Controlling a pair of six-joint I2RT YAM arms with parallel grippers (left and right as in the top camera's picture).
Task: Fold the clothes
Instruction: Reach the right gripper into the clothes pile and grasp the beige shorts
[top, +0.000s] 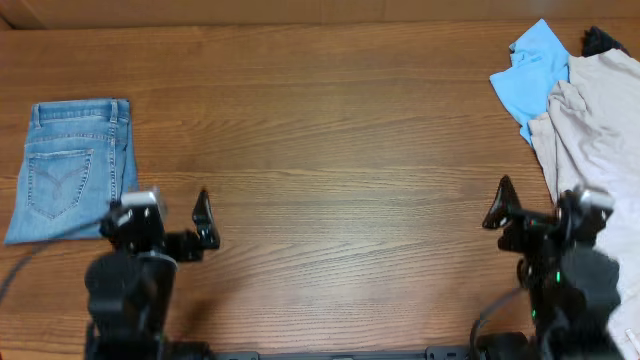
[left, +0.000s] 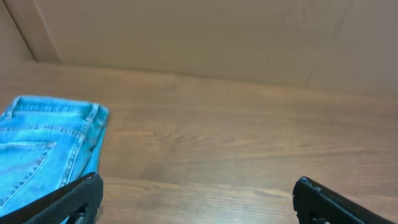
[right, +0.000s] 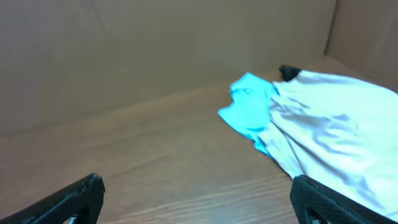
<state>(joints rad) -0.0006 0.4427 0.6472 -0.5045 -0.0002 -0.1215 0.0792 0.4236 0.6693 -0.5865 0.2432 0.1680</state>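
Looking from overhead, both hands hang released and empty low in the frame: the left hand (top: 205, 222) is beside the folded jeans (top: 70, 170), and the right hand (top: 498, 208) is just beside the crumpled beige shorts (top: 600, 140), which are heaped with a blue shirt (top: 535, 70) and a black garment (top: 600, 40) at the upper right of the desk (top: 330, 150). The left wrist view shows jaws spread wide, with the jeans (left: 43, 149) at lower left. The right wrist view puts the shorts (right: 329, 143) at right, and the step probably goes best by pinching one edge of them and dragging them to mid-desk to spread flat.
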